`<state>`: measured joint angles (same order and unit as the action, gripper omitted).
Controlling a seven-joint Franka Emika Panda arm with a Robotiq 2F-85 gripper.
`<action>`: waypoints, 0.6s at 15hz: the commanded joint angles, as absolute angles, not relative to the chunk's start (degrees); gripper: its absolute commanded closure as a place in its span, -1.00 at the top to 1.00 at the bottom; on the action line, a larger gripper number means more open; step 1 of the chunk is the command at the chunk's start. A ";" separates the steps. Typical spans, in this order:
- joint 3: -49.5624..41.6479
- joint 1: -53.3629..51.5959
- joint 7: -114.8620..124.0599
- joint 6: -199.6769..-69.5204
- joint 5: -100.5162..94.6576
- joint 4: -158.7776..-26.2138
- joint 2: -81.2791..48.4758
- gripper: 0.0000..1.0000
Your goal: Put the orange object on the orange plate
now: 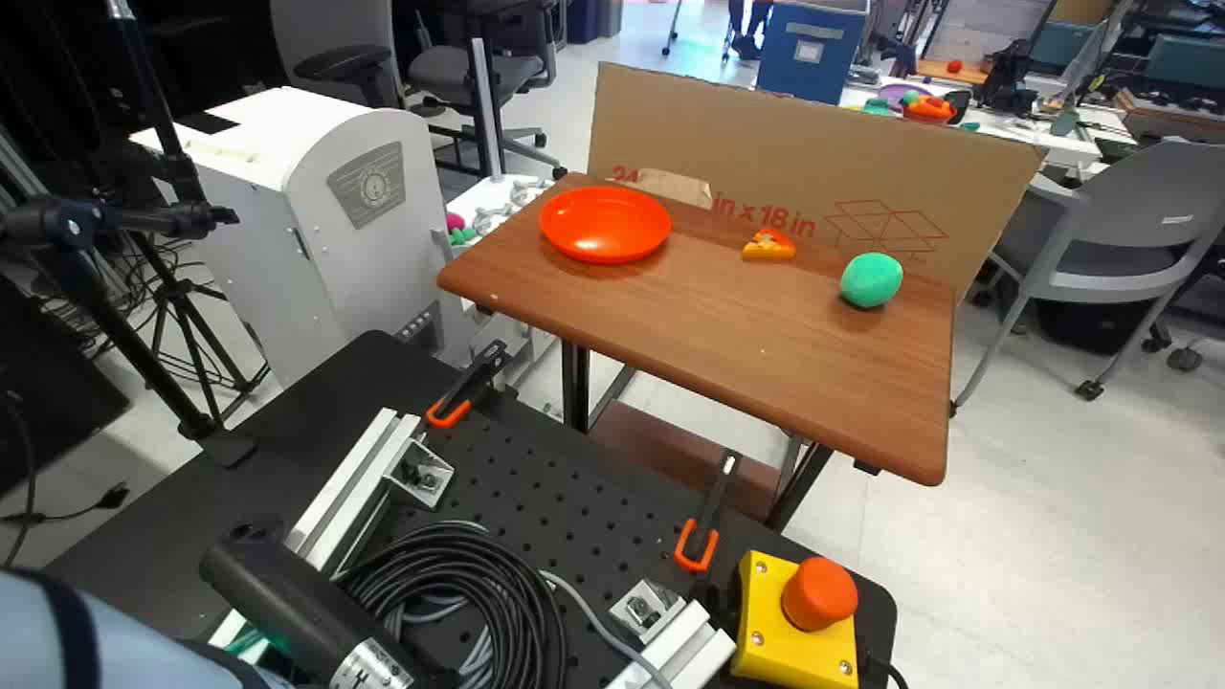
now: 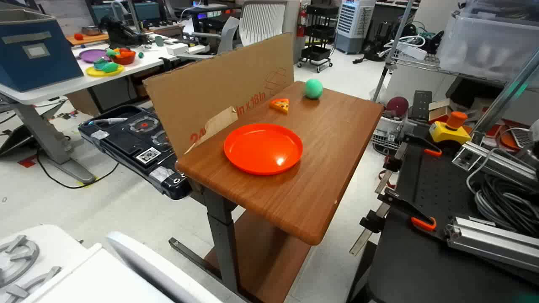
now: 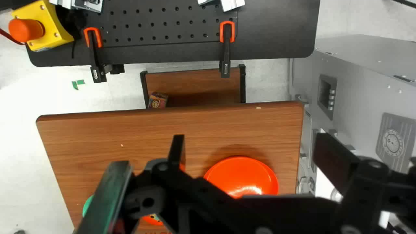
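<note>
The orange object, a wedge shaped like a pizza slice, lies on the brown table in both exterior views (image 1: 768, 246) (image 2: 280, 105). In the wrist view only a bit of the wedge (image 3: 152, 219) shows; my gripper hides the rest. The round orange plate (image 1: 605, 226) (image 2: 263, 149) lies at one end of the table, with nothing on it. My gripper (image 3: 255, 148) is open, with nothing between its fingers. It is above the table, and the plate (image 3: 242, 175) shows between the fingers, its lower part hidden. The exterior views do not show the gripper.
A green ball (image 1: 871, 279) (image 2: 313, 89) stands on the table (image 1: 766, 354) beyond the wedge. A cardboard sheet (image 1: 813, 172) (image 2: 223, 92) rises along the table's back edge. A black bench (image 3: 169, 52) with clamps and a yellow stop-button box (image 3: 42, 26) is across a gap.
</note>
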<state>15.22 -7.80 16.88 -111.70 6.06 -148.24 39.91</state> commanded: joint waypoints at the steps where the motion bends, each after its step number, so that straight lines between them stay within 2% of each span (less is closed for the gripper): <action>1: 14.93 -8.10 17.04 -111.59 5.84 -148.13 39.84 1.00; 5: 14.93 -8.10 17.04 -111.59 5.84 -148.13 39.84 1.00; 9: 13.63 -4.32 17.43 -114.30 3.27 -145.10 34.43 1.00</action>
<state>14.84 -6.91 16.88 -112.18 5.45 -148.12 39.18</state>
